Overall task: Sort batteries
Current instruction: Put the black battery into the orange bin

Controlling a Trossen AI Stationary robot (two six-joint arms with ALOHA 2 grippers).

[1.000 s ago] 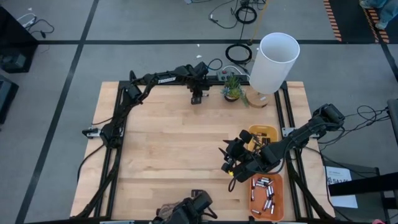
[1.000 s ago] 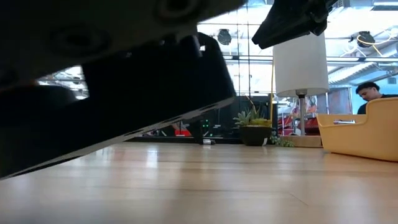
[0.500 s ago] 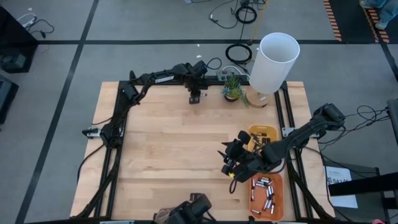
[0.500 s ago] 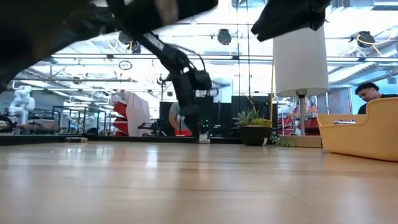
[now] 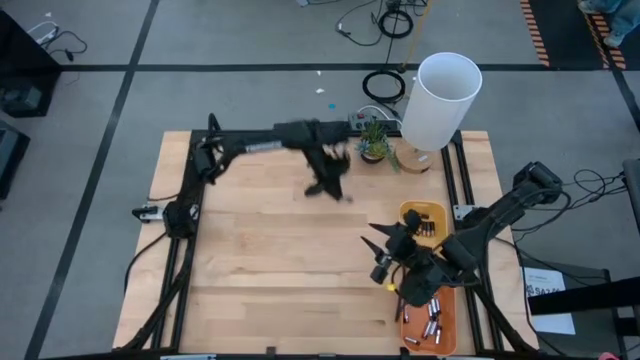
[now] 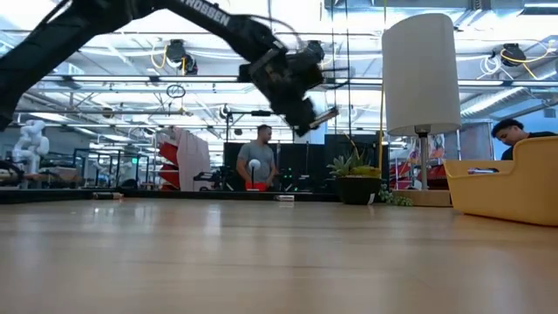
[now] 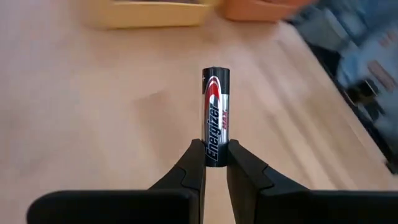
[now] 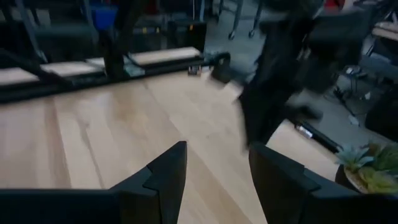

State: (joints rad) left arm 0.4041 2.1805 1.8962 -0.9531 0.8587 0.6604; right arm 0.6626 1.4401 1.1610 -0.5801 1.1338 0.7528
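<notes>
The left gripper (image 7: 216, 163) is clamped on one battery (image 7: 216, 116), a dark cell with a silver band, which projects straight out from between the fingertips. In the high view the left gripper (image 5: 328, 180) is above the far middle of the table (image 5: 250, 260), near the plant (image 5: 374, 142). The right gripper (image 8: 214, 163) stands open and holds nothing; it is at the near right, beside the trays. More batteries (image 5: 428, 322) lie in the orange tray (image 5: 447, 312), next to the yellow tray (image 5: 424, 212).
</notes>
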